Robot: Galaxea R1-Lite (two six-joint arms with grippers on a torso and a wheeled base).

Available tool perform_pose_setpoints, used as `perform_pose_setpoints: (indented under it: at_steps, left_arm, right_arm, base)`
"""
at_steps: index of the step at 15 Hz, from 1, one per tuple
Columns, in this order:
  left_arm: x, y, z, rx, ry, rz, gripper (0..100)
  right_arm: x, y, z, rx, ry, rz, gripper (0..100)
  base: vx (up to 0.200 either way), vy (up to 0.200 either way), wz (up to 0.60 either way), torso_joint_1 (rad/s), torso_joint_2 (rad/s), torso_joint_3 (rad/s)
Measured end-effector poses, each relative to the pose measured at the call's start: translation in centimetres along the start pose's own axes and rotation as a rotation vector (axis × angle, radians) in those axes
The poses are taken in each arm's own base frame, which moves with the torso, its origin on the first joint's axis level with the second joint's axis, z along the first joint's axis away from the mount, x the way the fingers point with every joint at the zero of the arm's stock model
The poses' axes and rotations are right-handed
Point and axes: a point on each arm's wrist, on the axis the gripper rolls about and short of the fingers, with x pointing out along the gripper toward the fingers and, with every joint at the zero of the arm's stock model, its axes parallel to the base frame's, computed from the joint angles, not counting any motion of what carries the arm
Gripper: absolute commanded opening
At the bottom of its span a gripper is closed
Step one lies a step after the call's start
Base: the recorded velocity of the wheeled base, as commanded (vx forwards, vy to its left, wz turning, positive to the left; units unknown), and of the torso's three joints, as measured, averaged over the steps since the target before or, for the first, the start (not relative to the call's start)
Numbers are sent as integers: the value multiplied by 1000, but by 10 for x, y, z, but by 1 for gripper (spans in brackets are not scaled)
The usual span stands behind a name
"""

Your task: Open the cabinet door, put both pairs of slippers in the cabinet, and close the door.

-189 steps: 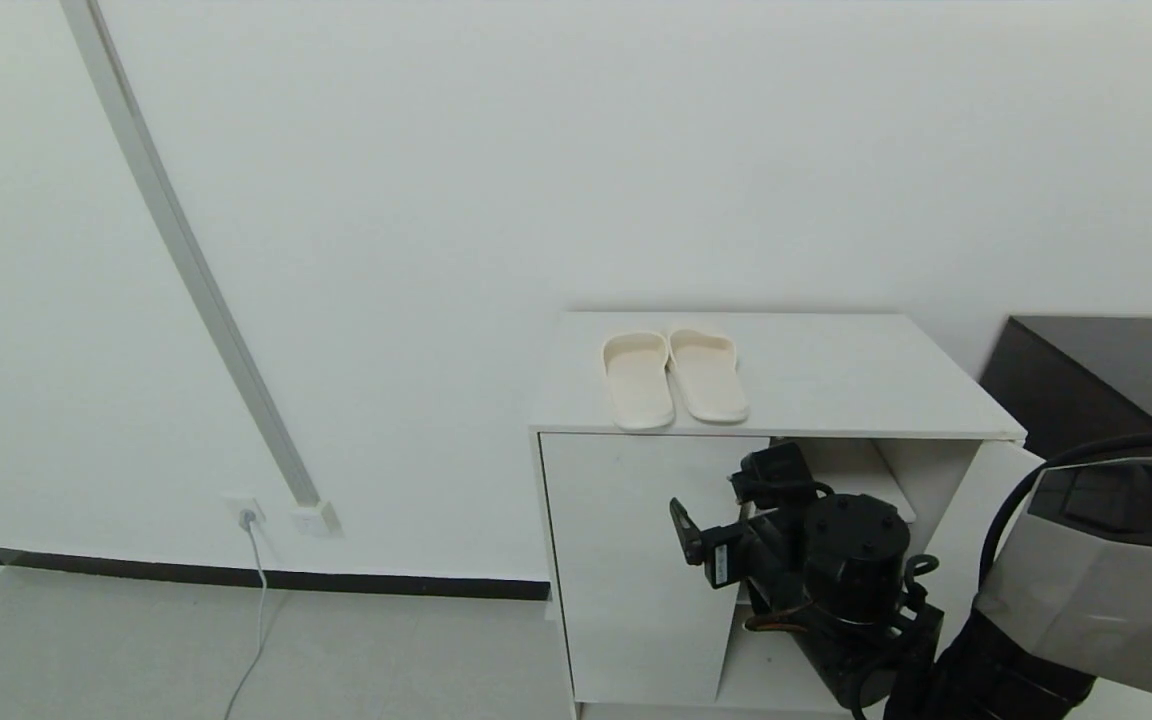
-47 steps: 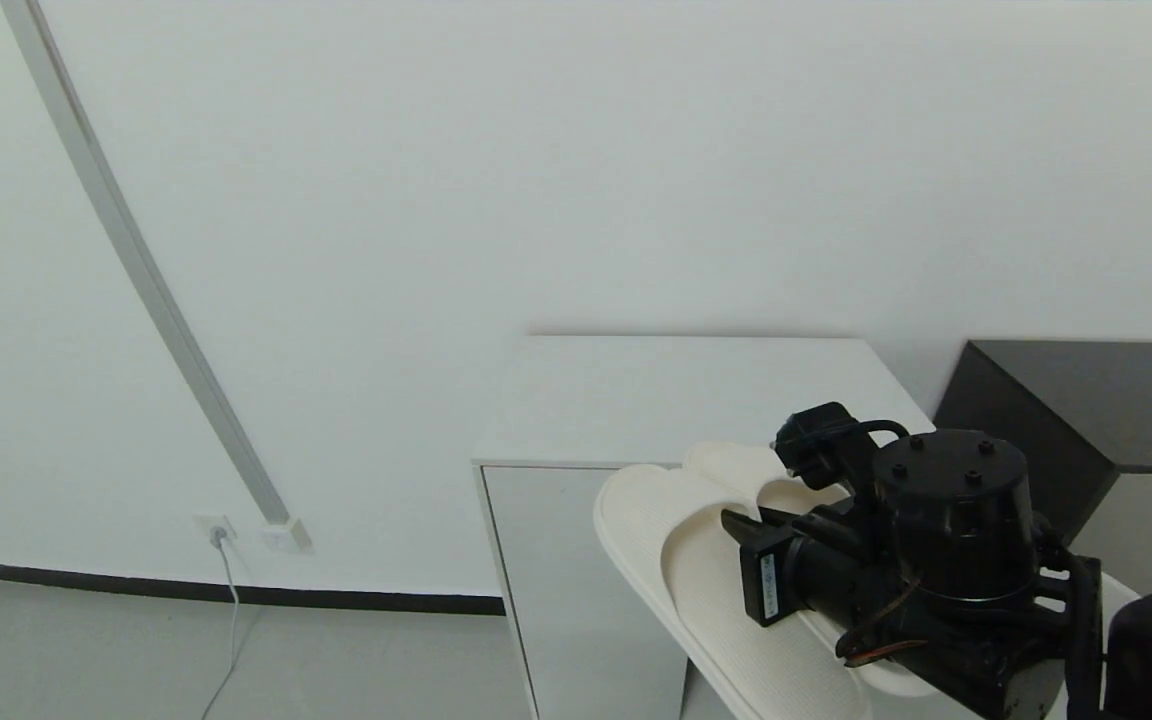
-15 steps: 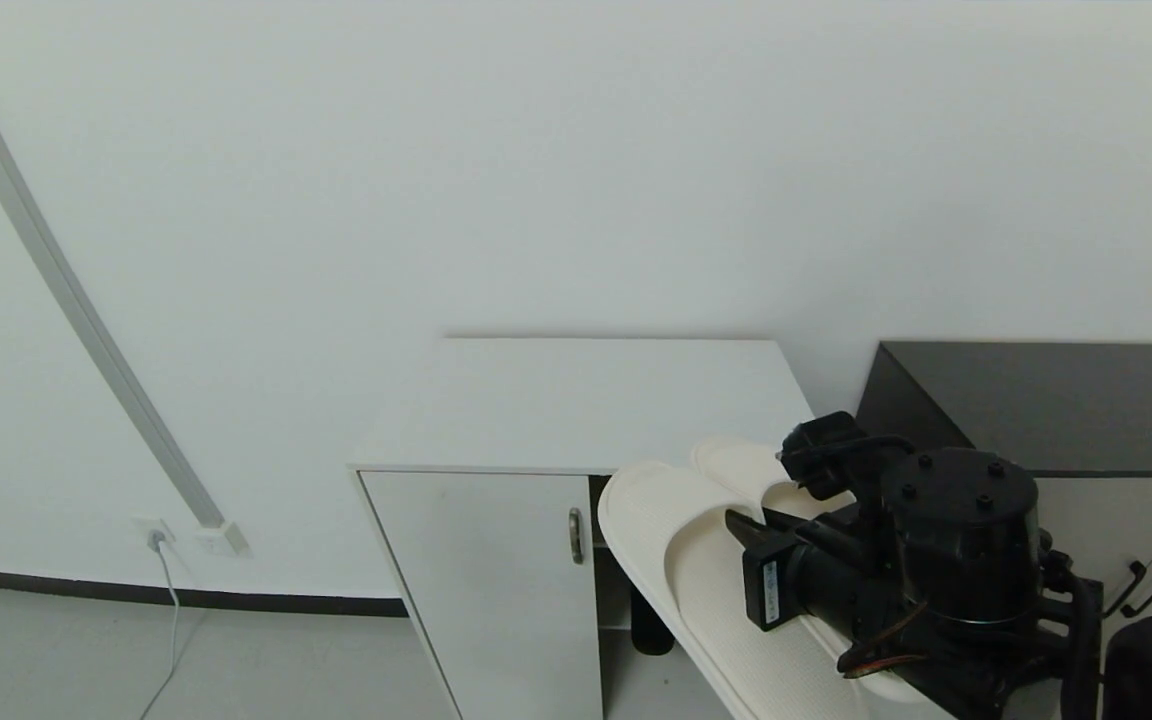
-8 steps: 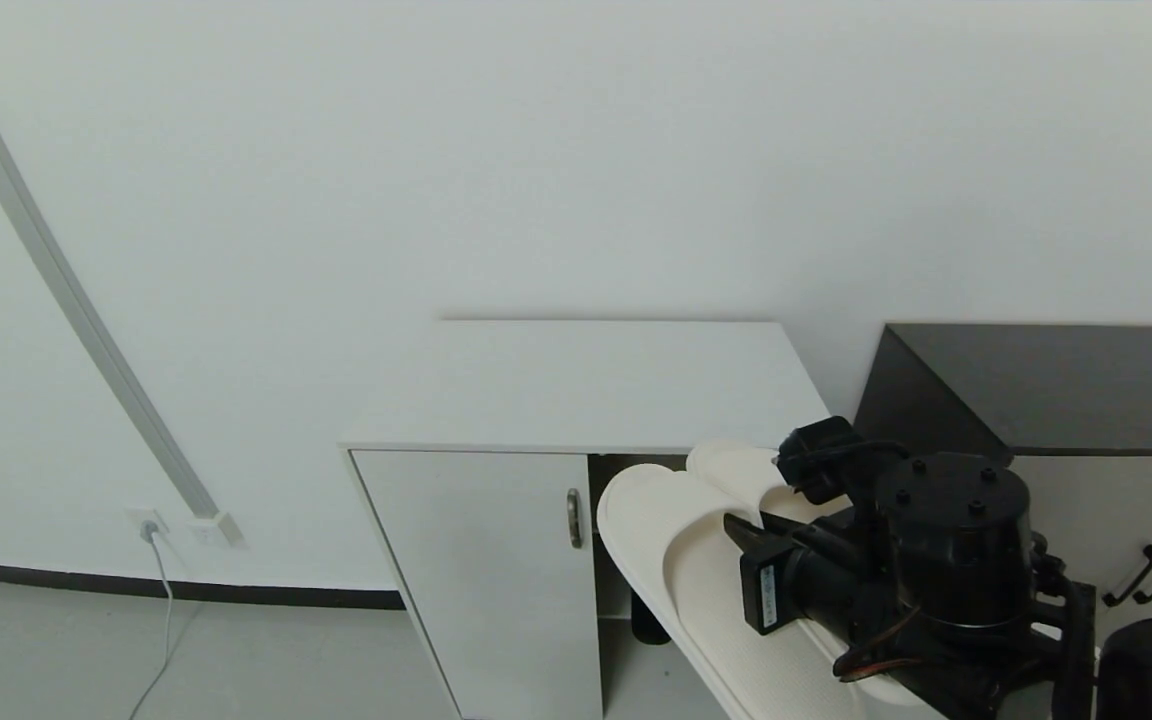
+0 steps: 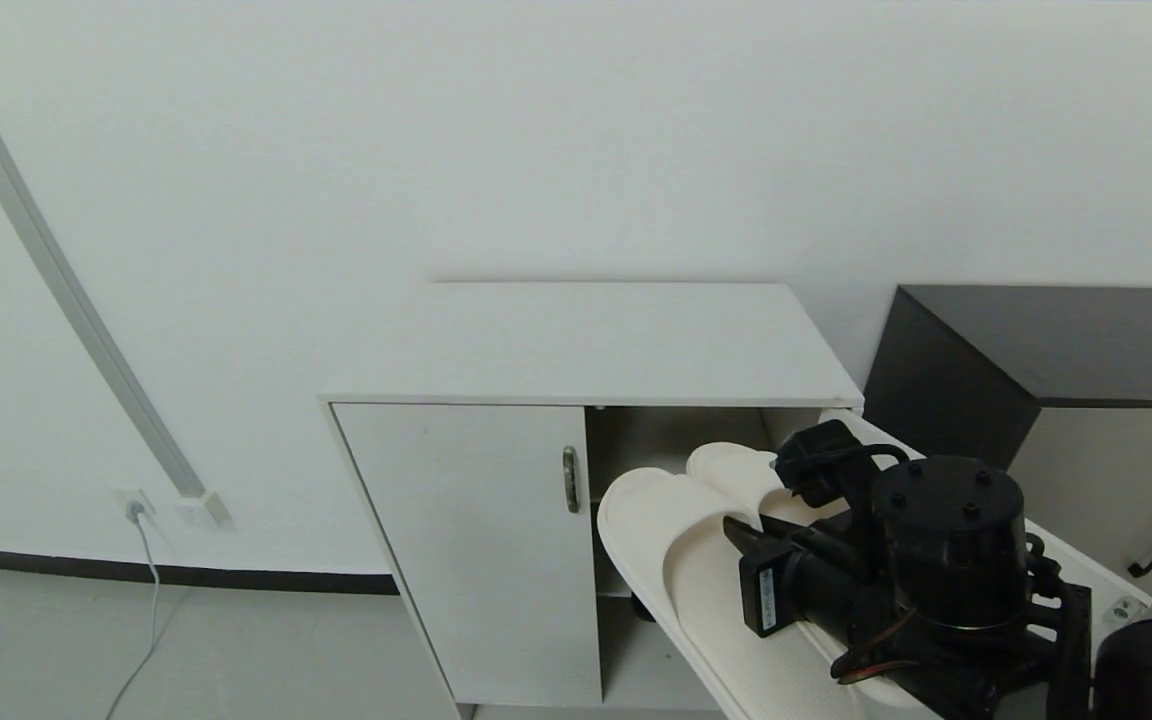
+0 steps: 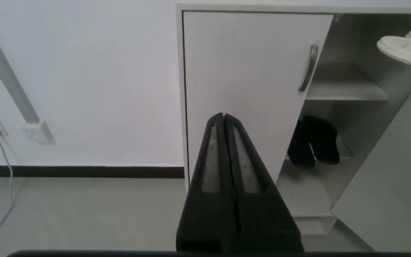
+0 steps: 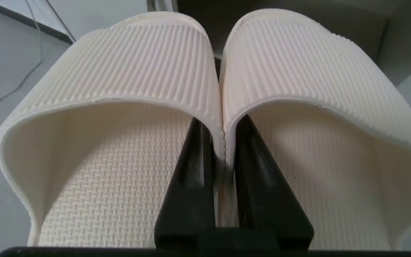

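Your right claw is pinched narrow on the slippers, gripping the inner walls of both cream straps together, so the pair hangs as one bundle. It sits in the lower right of the head frame, toes pointing up-left toward the cabinet. Your left claw is closed on nothing and faces the left door.

I judge you are partway through stowing the second pair. The right door stands open, and a dark pair already sits on a lower level inside. What remains is to put the cream pair in, let go, back out and swing the door shut.

The next move calls for carrying the bundle toes-first into the opening. The shelf above the dark pair looks free, so aim there and keep the soles roughly level so they slide over its front lip.

Mind your edges. On the left of the gap is the shut door's edge with its handle. On the right the open door angles out close beside your wrist. The cabinet top overhangs above. The bundle looks nearly as wide as the gap, so enter centred. Beyond the open door, at the right of the frame, stands a dark cabinet, which leaves little room to swing that way.
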Motion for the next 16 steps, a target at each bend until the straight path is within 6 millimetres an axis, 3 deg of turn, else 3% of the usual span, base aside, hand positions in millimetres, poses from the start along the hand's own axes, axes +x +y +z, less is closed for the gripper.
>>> perform_pose_setpoints:
  at_steps: [16]
  left_arm:
    - [0,0,0,0,0,0,0]
  right_arm:
    - [4,2,-4,-1,-4,5,0]
  base:
    - [0,0,0,-170,492,329]
